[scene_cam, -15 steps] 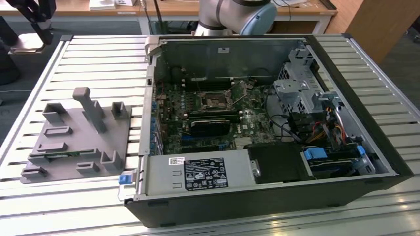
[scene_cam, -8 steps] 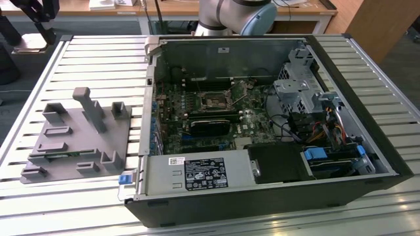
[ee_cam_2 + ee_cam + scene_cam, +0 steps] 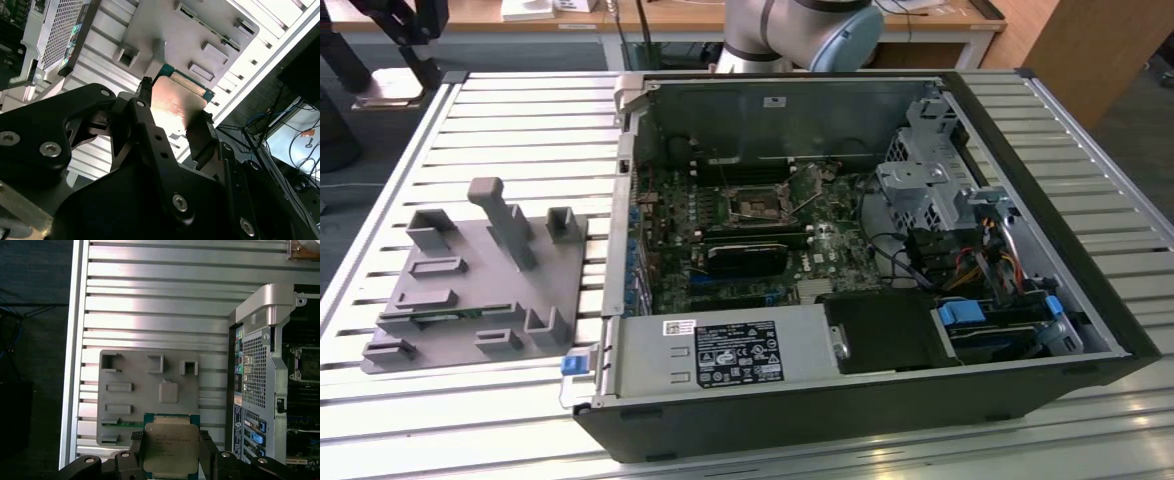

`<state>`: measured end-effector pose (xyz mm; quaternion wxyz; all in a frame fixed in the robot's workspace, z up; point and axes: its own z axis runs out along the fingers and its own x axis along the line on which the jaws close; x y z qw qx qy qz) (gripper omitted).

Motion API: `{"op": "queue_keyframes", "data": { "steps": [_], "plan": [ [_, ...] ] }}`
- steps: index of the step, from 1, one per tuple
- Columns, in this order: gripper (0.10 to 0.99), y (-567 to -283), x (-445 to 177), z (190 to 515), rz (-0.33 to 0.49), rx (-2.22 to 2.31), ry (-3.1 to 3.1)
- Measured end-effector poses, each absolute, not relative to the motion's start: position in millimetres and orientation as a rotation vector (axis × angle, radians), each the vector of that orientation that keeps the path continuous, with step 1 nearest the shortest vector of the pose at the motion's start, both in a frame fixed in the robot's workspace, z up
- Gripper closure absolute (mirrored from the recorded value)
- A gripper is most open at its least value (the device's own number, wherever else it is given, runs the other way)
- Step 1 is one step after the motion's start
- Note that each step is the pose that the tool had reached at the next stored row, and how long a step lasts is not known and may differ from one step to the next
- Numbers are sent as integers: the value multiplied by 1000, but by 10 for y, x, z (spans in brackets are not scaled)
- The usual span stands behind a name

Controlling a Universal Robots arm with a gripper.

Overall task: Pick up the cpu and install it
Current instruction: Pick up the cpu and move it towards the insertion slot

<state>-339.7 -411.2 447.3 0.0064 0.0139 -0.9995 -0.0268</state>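
In both wrist views my gripper [image 3: 170, 456] [image 3: 172, 114] is shut on the cpu [image 3: 170, 446] [image 3: 176, 100], a flat square chip with a silvery top and a thin rim. One black finger presses on each of two opposite edges. The chip hangs in the air above the grey tray [image 3: 150, 365] [image 3: 150, 30], over the tray's edge nearest the camera. The open computer case [image 3: 854, 250] lies beside the tray. Its metal-framed motherboard socket [image 3: 761, 203] [image 3: 307, 362] sits on the green board inside.
The grey tray [image 3: 467, 285] with raised holders lies on the slatted metal table [image 3: 507, 120], at the exterior view's left of the case. A thin green memory stick [image 3: 122, 424] lies in one tray slot. Cables, drive bays and a power supply [image 3: 720, 352] fill the case. The arm's base [image 3: 801, 30] stands behind it.
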Motion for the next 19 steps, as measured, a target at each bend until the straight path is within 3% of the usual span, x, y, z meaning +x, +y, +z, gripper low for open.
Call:
{"op": "queue_keyframes", "data": {
  "steps": [19],
  "plan": [
    [557, -4111, -3242, 4473, -84, 44, -3127]
  ]
}}
